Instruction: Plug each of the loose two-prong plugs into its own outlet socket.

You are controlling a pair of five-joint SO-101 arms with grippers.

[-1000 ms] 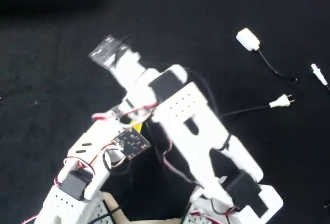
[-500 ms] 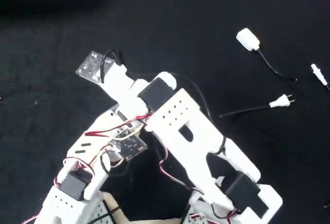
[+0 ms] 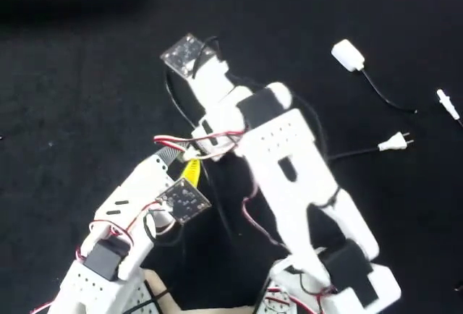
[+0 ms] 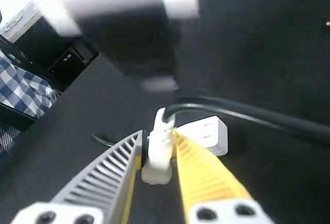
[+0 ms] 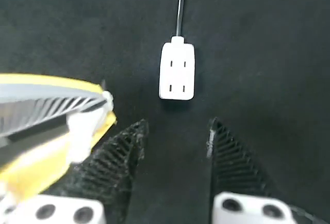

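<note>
White two-prong plug (image 4: 159, 149) pinched firmly in left claw (image 4: 157, 137), black cord (image 4: 247, 115) trailing from its far end, held well above and clear of white rectangular socket block (image 4: 206, 133), seemingly for lining up; prongs not discernible. Right claw (image 5: 176, 128) partly open, nothing held, poised above that block, likely to steady it. Second white plug (image 3: 394, 140) loose at 3 o'clock on black counter (image 3: 72, 111); rounded white socket (image 3: 348, 55) at 1 o'clock. Tight quarters between the arms; open room toward 9 o'clock.
</note>
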